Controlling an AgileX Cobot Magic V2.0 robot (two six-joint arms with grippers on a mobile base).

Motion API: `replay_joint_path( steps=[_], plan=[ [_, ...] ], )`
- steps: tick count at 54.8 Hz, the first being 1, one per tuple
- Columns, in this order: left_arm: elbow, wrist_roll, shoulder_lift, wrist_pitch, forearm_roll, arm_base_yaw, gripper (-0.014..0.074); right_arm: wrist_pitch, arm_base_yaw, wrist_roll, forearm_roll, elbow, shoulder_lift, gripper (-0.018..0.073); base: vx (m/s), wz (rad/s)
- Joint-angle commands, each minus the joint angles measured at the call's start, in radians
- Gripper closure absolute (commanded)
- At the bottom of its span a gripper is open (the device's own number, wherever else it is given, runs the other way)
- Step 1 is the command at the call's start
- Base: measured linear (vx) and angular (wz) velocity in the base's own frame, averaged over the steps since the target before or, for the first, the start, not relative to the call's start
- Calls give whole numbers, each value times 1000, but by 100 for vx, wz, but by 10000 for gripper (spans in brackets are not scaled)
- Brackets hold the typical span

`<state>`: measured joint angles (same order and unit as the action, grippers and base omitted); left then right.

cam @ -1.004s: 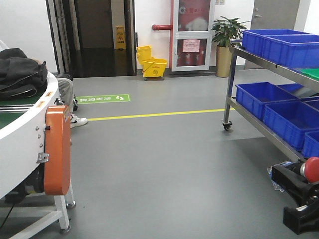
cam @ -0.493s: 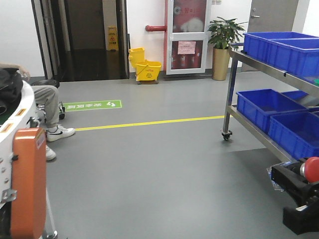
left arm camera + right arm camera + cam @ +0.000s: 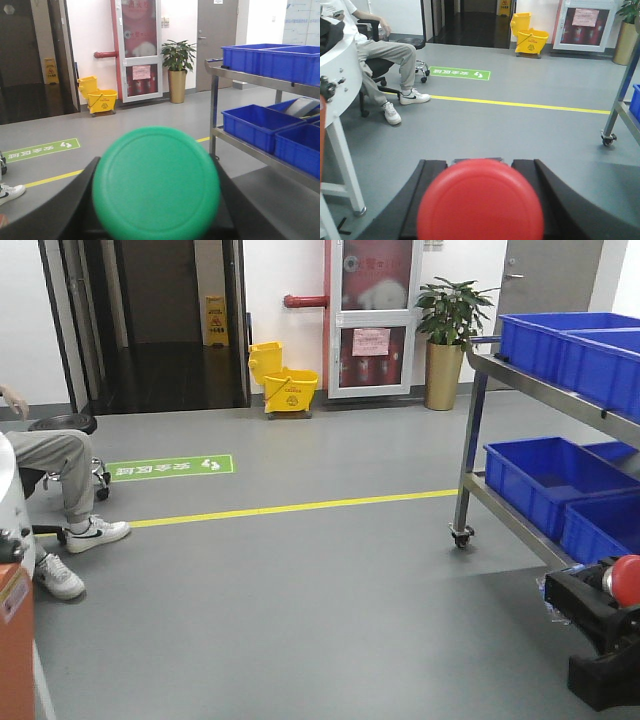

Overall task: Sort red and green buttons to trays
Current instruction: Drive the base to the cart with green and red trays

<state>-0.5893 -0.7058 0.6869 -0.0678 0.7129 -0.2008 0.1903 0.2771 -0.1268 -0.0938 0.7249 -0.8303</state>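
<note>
Green button fills the lower middle of the left wrist view. Its round cap faces the camera and is blurred by nearness, and the base is hidden behind it. It sits between the two dark fingers of the left gripper, one showing at each side of the cap. The gripper grasps it and carries it in the air above the grey floor.

The red button lies the same way in the right wrist view, cap toward the lens, low and centred. It is flanked by the black fingers of the right gripper, which is clamped on it. In the front view the red cap shows at the right edge, sitting on the top end of that black gripper in the lower right corner.

Just beyond the right gripper stands a metal shelf trolley on castors. It carries blue crates on its lower shelf and more on its top shelf. Against the far wall are a potted plant, a red-framed cabinet and a yellow mop bucket. A yellow line crosses the floor, with a green floor sign behind it. At the left a seated person in pale trousers and white shoes sits beside a white curved machine.
</note>
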Motion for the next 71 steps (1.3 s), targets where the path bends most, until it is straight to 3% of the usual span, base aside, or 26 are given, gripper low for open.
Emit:
replay_joint_path(
  steps=[1,41,71],
  plan=[
    [-28,-7,-1,-69,-13,-6,594,-91,-1,-5,3,37,4,568,48,2],
    [-28,-7,-1,-69,-13,-6,594,-91,-1,-5,3,37,4,568,47,-4],
    [-28,-7,-1,-69,-13,-6,594,-91,-1,-5,3,37,4,568,43,-28]
  ],
)
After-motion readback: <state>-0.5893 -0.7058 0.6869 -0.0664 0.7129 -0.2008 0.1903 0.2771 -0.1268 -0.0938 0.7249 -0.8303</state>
